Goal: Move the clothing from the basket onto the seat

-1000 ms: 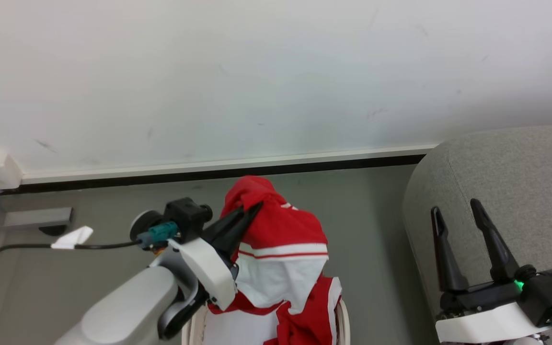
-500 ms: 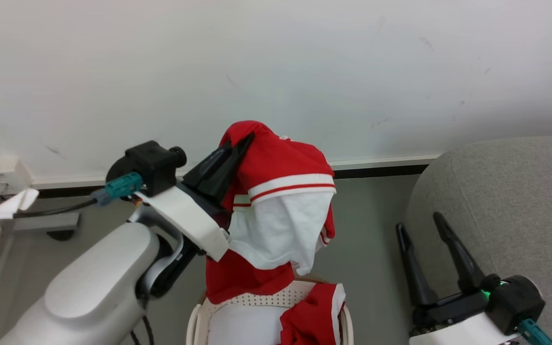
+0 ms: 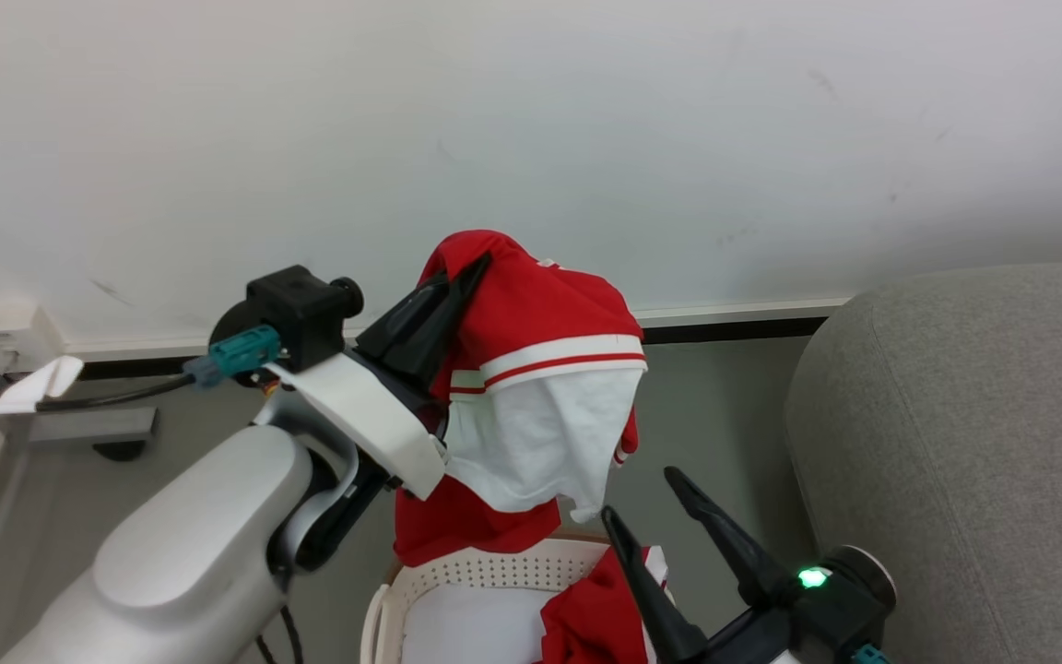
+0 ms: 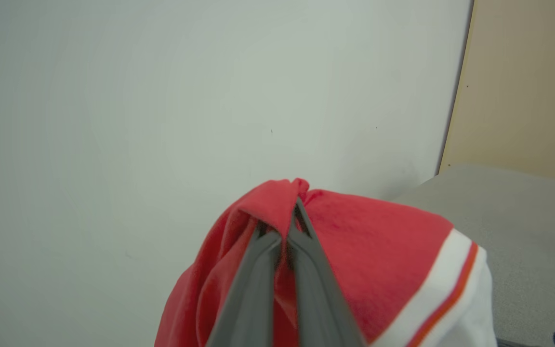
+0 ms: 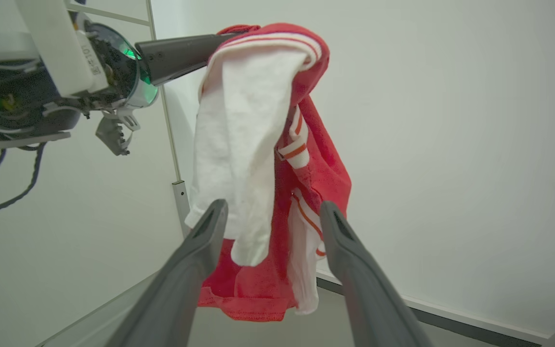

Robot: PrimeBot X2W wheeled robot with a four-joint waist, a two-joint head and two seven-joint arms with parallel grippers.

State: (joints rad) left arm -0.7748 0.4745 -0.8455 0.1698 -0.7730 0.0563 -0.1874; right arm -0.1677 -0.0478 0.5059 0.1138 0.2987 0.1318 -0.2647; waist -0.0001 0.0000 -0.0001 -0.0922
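Red clothing (image 3: 540, 314) clamped by left end effector (image 3: 481, 264).

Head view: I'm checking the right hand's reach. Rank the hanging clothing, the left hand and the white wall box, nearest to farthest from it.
From the right hand:
1. the hanging clothing, just beyond its fingertips, upper left.
2. the left hand, higher, shut on the clothing's top.
3. the white wall box, far left by the floor.

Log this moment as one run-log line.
left gripper: shut on red garment, raised over basket | right gripper: open, near garment's hanging end | second red garment: in basket | seat: at robot's right
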